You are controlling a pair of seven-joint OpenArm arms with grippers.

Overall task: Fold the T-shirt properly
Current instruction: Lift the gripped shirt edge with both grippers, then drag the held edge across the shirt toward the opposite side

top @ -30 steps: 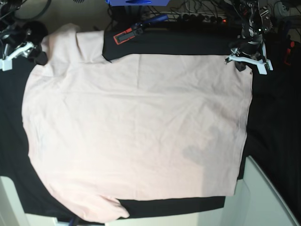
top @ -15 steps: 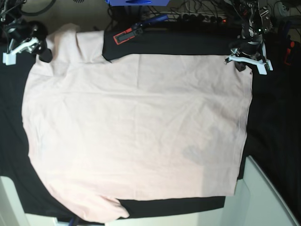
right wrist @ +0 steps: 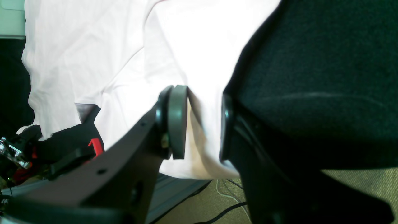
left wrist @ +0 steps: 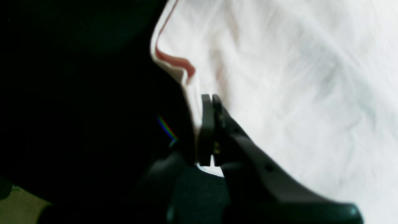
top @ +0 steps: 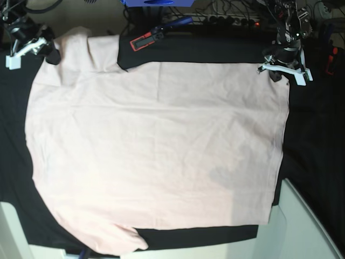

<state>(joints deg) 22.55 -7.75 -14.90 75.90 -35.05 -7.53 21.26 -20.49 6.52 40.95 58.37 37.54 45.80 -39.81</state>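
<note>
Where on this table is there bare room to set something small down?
The T-shirt covers most of the black cloth. Bare strips remain right of the shirt's hem and along the bottom edge between the sleeve and hem. The top edge is crowded: a red-and-black tool, cables, and both hands at the shirt's corners.

Left gripper [top: 276, 73], upper right of the base view, jaws pressed together; right gripper [top: 47, 54], upper left, jaws parted.
</note>
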